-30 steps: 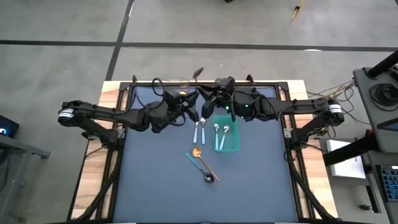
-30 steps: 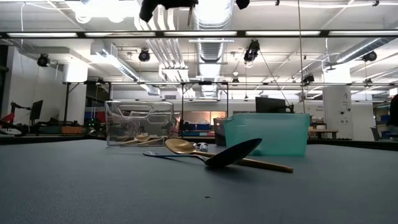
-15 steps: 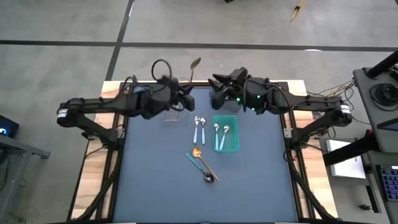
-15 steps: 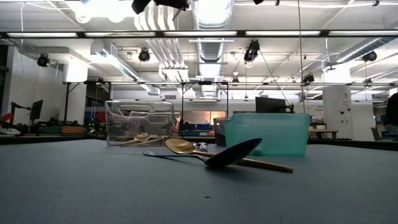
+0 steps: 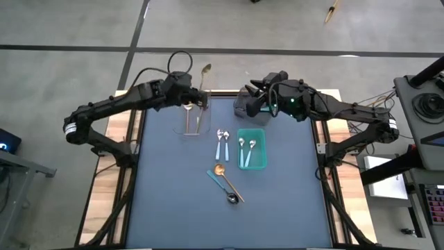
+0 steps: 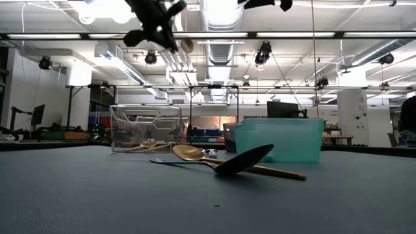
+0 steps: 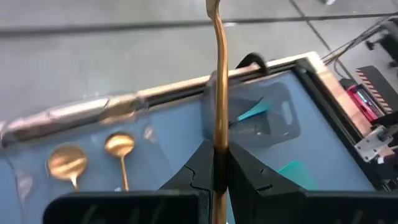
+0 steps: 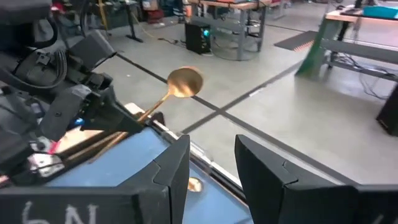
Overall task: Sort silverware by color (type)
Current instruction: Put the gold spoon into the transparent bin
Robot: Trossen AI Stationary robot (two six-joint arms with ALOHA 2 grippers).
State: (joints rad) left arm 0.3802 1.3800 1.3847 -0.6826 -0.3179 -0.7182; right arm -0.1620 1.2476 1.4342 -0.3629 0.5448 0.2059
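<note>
The dark fingers of the left gripper are seen pinched tight on the handle of a gold spoon, which is held upright above the clear bin at the table's far left. The right gripper is seen raised near the far edge beside the grey bin; its fingers stand apart with nothing between them.

A risk is judged from the thin, end-on hold: the handle could pivot or slip between the pads, so that the spoon drops outside the clear bin's narrow mouth or strikes its rim on release.

Counts, as far as they can be made out:
- Gold spoons: one held, two lying in the clear bin, one on the table.
- Light-blue-handled spoons: two on the table, two in the teal bin.
- Dark-bowled teal-handled spoons: two, one crossed with the gold one on the table and one in the grey bin.
- Bins: three.
</note>
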